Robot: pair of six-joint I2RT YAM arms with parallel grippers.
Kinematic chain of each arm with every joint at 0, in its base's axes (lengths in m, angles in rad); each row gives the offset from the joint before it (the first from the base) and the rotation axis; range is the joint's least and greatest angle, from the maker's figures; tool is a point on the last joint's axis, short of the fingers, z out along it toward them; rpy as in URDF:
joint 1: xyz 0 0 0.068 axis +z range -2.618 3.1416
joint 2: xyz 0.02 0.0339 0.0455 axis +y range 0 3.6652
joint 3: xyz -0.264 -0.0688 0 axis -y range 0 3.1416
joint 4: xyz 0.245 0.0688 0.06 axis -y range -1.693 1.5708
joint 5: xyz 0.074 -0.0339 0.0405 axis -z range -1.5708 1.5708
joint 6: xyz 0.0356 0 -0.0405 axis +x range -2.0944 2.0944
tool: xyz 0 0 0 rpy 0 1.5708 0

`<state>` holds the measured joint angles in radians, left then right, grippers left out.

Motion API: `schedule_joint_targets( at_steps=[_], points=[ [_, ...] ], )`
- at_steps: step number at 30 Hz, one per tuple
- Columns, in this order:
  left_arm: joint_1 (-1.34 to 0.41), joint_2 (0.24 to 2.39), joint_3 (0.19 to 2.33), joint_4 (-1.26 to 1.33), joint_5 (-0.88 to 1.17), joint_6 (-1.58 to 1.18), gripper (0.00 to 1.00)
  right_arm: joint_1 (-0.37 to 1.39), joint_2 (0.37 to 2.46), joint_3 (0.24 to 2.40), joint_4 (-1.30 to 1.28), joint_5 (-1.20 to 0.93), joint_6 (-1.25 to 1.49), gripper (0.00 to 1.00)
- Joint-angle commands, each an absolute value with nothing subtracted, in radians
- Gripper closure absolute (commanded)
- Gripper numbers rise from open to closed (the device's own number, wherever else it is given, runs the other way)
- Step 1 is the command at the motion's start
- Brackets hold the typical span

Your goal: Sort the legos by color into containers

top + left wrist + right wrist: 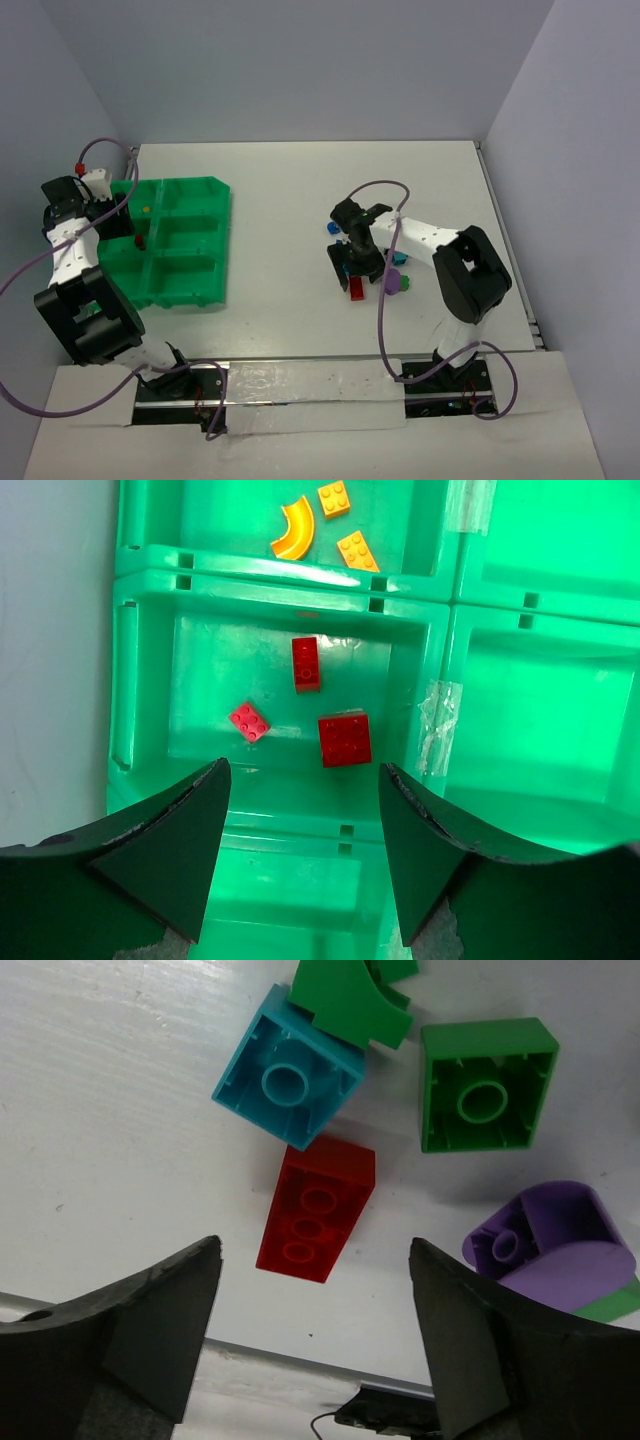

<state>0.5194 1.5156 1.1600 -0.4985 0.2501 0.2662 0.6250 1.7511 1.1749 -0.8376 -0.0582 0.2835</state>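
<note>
The green tray (185,290) sits at the table's left. My left gripper (125,222) hovers open and empty over it. In the left wrist view (303,766) it looks down on a bin (200,680) with three red legos (344,739); the bin beyond holds three orange legos (295,528). My right gripper (355,262) is open over the loose pile. In the right wrist view (315,1244) its fingers straddle a red brick (316,1208) lying on the table, not touching it. A teal brick (288,1080), green square brick (487,1098), green plate (350,998) and purple piece (550,1245) lie close by.
A blue lego (333,228) lies just behind the right gripper, and a teal one (398,258) and the purple piece (393,283) lie to its right. The table's front edge (250,1355) is near the red brick. Walls close the left, back and right sides.
</note>
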Motion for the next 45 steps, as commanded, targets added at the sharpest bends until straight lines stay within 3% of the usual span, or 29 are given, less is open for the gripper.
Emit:
schedule_joint_targets(
  at_steps=[1,10,12,14,18,20,24,31,37,45],
  points=[
    [0.517,1.476,1.156,-0.446,0.260,0.258,0.30,0.633,1.794,1.220,-0.816,-0.047,0.311,0.22],
    [0.518,1.470,1.154,-0.450,0.282,0.261,0.25,0.638,1.857,1.234,-0.807,-0.043,0.314,0.36],
    [0.518,1.460,1.154,-0.454,0.303,0.267,0.13,0.638,1.854,1.237,-0.804,-0.046,0.313,0.45],
    [0.518,1.447,1.163,-0.457,0.324,0.272,0.07,0.639,1.846,1.239,-0.806,-0.046,0.313,0.50],
    [0.518,1.443,1.199,-0.482,0.359,0.270,0.03,0.641,1.807,1.250,-0.829,-0.038,0.307,0.63],
    [0.517,1.432,1.219,-0.499,0.410,0.262,0.01,0.640,1.763,1.267,-0.837,-0.044,0.301,0.80],
    [0.515,1.400,1.256,-0.515,0.513,0.248,0.01,0.635,1.670,1.327,-0.848,-0.109,0.296,0.98],
    [0.438,1.360,1.329,-0.560,0.736,0.163,0.01,0.532,1.574,1.514,-0.714,-0.230,0.458,1.00],
    [0.165,1.286,1.266,-0.463,0.747,-0.010,0.01,0.436,1.653,1.631,-0.457,-0.398,0.783,1.00],
    [-0.148,1.294,1.203,-0.309,0.689,-0.281,0.01,0.449,1.786,1.698,-0.318,-0.498,1.041,1.00]
  ],
)
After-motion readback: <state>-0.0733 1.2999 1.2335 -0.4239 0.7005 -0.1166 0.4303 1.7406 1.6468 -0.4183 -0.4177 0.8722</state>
